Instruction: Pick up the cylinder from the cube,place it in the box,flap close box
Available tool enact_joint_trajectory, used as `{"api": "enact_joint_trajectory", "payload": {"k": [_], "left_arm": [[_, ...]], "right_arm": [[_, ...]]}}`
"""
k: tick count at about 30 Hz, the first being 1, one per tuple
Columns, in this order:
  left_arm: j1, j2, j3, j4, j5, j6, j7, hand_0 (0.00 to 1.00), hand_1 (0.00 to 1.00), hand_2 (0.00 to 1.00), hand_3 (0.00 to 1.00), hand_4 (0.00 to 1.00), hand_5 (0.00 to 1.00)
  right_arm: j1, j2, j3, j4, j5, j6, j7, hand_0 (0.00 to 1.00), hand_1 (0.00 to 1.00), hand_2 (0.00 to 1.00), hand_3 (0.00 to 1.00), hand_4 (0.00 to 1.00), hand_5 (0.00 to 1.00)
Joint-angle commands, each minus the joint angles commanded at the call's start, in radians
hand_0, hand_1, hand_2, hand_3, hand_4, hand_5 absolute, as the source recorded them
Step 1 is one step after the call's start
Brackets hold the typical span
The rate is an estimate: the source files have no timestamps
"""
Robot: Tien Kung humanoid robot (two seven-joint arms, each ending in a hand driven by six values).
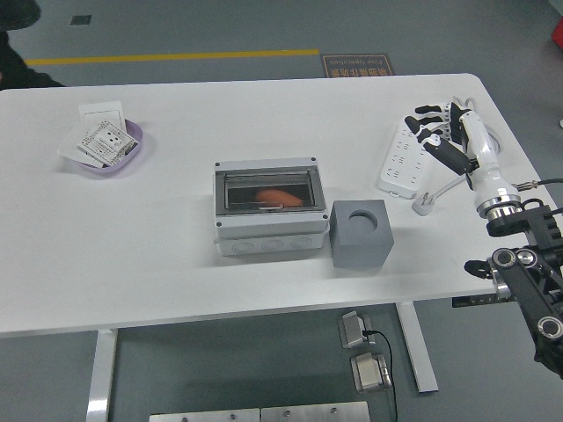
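Observation:
A grey box (268,211) stands at the table's middle with its clear flap lying shut over the top. An orange cylinder (280,196) shows through the flap, lying inside. A grey cube (361,233) with an empty round hole in its top stands right of the box. My right hand (437,130) is white with black fingertips, held above the power strip at the right, far from the box. Its fingers are spread and hold nothing. My left arm is out of view.
A white power strip (402,161) with its plug and cable lies at the right. A purple bowl (117,152) with small packets sits at the far left. No person's hands are over the table; a dark shape shows at the top left corner.

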Motion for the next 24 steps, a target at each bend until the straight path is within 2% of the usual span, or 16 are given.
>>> {"api": "enact_joint_trajectory", "payload": {"k": [6,17,24], "left_arm": [[-0.001,0.002,-0.005,0.000,0.009,-0.002,0.001,0.641,0.692,0.667,0.673,0.777,0.510],[0.003,0.006,-0.007,0.000,0.012,-0.005,-0.001,0.642,0.693,0.667,0.672,0.775,0.511],[0.002,-0.002,-0.012,0.000,0.017,-0.009,-0.006,0.641,0.692,0.667,0.672,0.774,0.511]], "right_arm": [[0.004,0.012,0.003,-0.011,0.101,0.002,0.003,0.338,0.406,0.560,0.621,0.933,0.637],[0.009,0.020,-0.031,-0.009,0.176,-0.005,0.022,0.335,0.405,0.585,0.625,0.930,0.636],[0.013,0.011,-0.043,0.008,0.198,-0.011,0.027,0.329,0.401,0.582,0.623,0.929,0.639]]}}
